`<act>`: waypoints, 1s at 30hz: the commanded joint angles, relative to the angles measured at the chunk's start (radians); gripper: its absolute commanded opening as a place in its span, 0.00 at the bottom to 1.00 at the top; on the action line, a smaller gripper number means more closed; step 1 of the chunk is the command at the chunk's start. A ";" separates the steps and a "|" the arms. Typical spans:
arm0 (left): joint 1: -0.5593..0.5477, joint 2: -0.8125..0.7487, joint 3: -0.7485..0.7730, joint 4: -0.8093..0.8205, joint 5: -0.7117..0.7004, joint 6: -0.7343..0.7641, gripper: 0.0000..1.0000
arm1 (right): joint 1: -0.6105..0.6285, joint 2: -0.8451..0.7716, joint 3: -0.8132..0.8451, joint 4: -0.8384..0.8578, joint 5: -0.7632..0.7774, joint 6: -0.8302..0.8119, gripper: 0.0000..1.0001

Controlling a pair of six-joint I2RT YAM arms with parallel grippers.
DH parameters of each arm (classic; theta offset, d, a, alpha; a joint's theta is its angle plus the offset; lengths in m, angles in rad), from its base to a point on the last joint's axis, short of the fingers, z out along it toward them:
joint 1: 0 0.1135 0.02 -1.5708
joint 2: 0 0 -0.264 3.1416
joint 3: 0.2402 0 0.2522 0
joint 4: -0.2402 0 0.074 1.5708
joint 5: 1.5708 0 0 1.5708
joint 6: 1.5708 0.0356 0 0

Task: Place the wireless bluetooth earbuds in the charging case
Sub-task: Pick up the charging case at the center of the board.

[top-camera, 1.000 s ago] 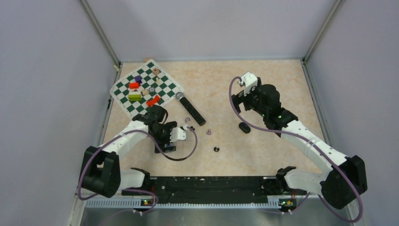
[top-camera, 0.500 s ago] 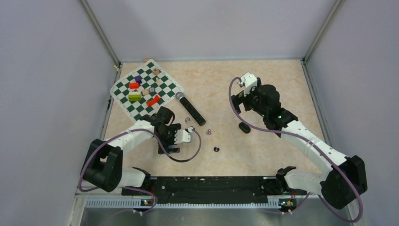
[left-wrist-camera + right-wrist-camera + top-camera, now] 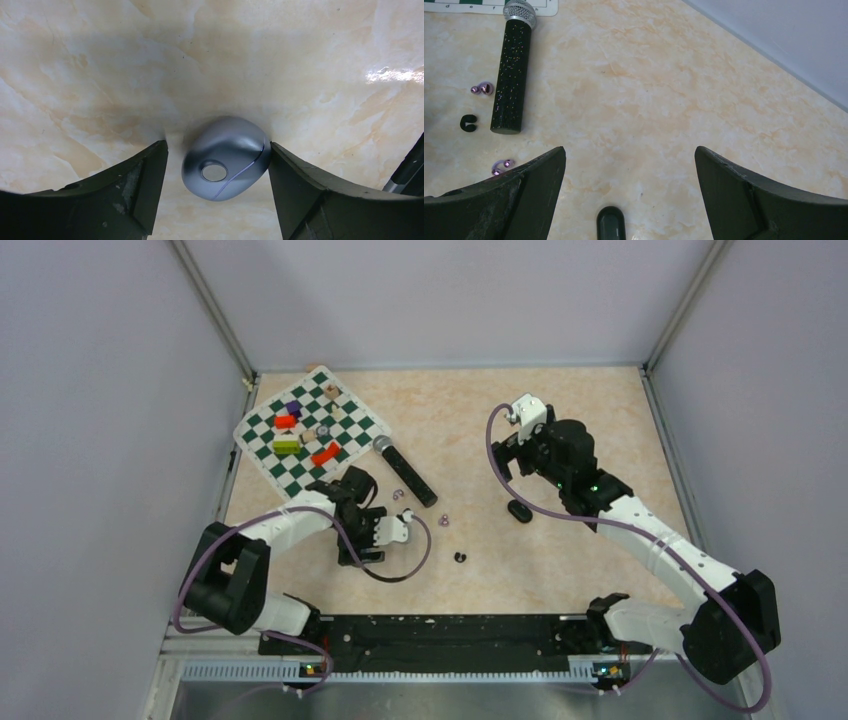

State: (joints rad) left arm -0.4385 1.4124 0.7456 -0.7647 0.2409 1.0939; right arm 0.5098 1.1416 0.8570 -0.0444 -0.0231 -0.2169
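A grey-lilac oval charging case (image 3: 225,157), lid closed, lies on the table between the fingers of my left gripper (image 3: 217,150). The right finger (image 3: 300,185) touches the case and a narrow gap remains at the left finger (image 3: 135,185), so the gripper is open. In the top view the left gripper (image 3: 365,537) hides that case. My right gripper (image 3: 629,150) hangs wide open and empty above a black case (image 3: 611,222). Two purple earbuds (image 3: 482,89) (image 3: 502,166) and a black earbud (image 3: 468,123) lie loose near the microphone. Another black earbud (image 3: 460,558) lies nearer the front.
A black microphone with a silver head (image 3: 405,470) lies diagonally between the arms. A green-and-white chessboard mat (image 3: 345,445) with coloured blocks sits at the back left. The black case (image 3: 519,510) lies just in front of the right gripper (image 3: 513,452). Grey walls enclose the table.
My left gripper has lowered slightly and its jaws have narrowed around the grey-lilac case. The right arm has not moved.
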 commanded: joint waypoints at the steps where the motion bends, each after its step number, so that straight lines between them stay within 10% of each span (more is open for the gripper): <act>1: -0.005 0.008 0.029 -0.024 -0.009 -0.004 0.76 | 0.014 -0.016 -0.002 0.036 0.006 -0.006 0.99; 24: -0.044 0.221 0.138 0.088 -0.080 -0.225 0.64 | 0.013 -0.011 -0.005 0.035 0.005 -0.005 0.99; 30: -0.052 0.370 0.284 0.056 -0.200 -0.351 0.81 | 0.014 -0.007 -0.008 0.036 0.005 -0.007 0.99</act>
State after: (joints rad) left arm -0.4873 1.6688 0.9829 -0.7448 0.1074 0.8532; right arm 0.5098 1.1416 0.8570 -0.0444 -0.0208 -0.2173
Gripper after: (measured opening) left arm 0.791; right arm 0.990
